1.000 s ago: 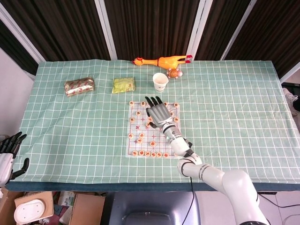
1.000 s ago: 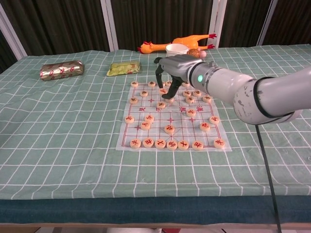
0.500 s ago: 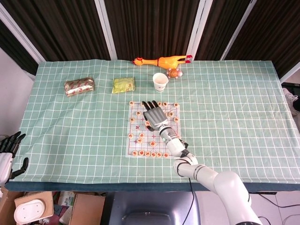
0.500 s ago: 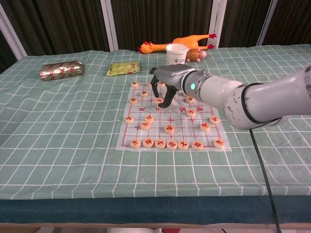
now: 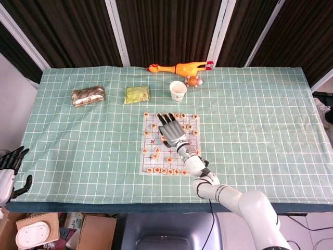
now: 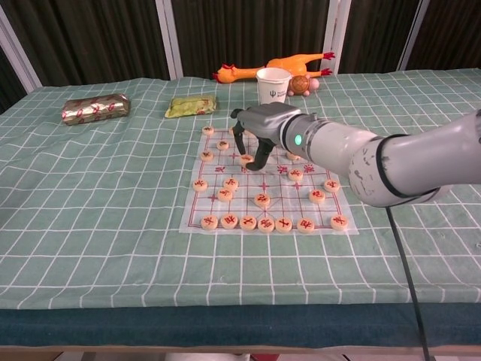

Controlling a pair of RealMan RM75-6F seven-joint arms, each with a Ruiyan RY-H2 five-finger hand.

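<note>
on green checked tablecloth (image 5: pixel 78 146), chess board (image 5: pixel 148 143)

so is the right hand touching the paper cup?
Apart. The head view shows the right hand over the chess board, with a strip of green tablecloth between its fingertips and the paper cup.

Grey right hand (image 6: pixel 263 124), black fingers (image 6: pixel 261 159)

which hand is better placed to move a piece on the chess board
Right, most likely. The right hand hangs over the far part of the board with fingertips down by the pieces. The left hand sits off the table's near left corner, far from the board.
</note>
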